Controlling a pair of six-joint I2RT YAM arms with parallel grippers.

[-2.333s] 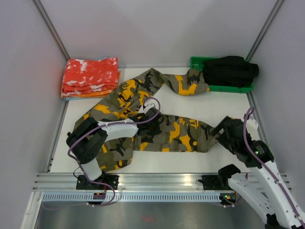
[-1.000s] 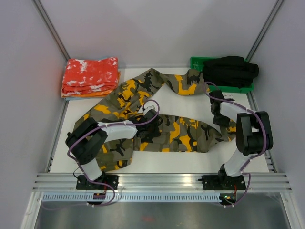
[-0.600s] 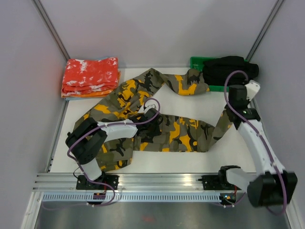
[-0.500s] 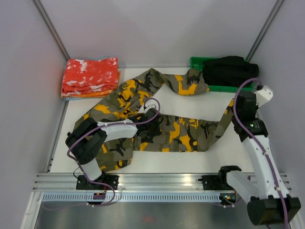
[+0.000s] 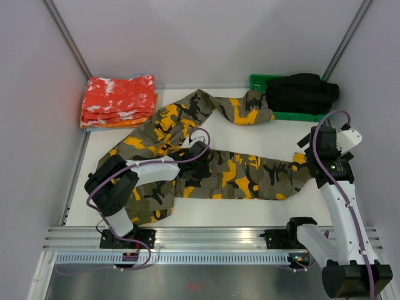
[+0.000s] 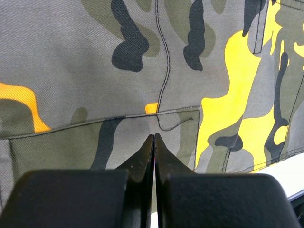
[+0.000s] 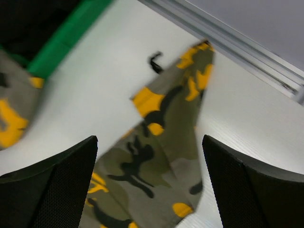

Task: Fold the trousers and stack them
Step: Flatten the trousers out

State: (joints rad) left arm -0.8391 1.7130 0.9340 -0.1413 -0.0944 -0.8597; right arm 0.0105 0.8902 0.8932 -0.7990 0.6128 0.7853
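Note:
The camouflage trousers (image 5: 237, 175) lie spread across the white table (image 5: 281, 134), with one leg running right and the other curving back toward the green tray. My left gripper (image 5: 195, 160) is shut. Its tips (image 6: 154, 137) rest against the cloth (image 6: 142, 61) by a pocket seam, with no fold visible between them. My right gripper (image 5: 312, 149) hovers over the right leg end (image 5: 299, 167). Its jaws (image 7: 152, 185) stand wide open and hold nothing. The leg end (image 7: 166, 142) lies on the table below them.
A stack of red-orange speckled folded cloths (image 5: 119, 101) sits at the back left. A green tray (image 5: 257, 81) at the back right holds a plain black garment (image 5: 303, 90). Grey walls close in the sides, and a metal rail (image 5: 206, 237) runs along the near edge.
My right gripper swung right and nearer with the leg end, then opened. The leg end now lies flat on the table, stretched further right. The left arm has not moved.

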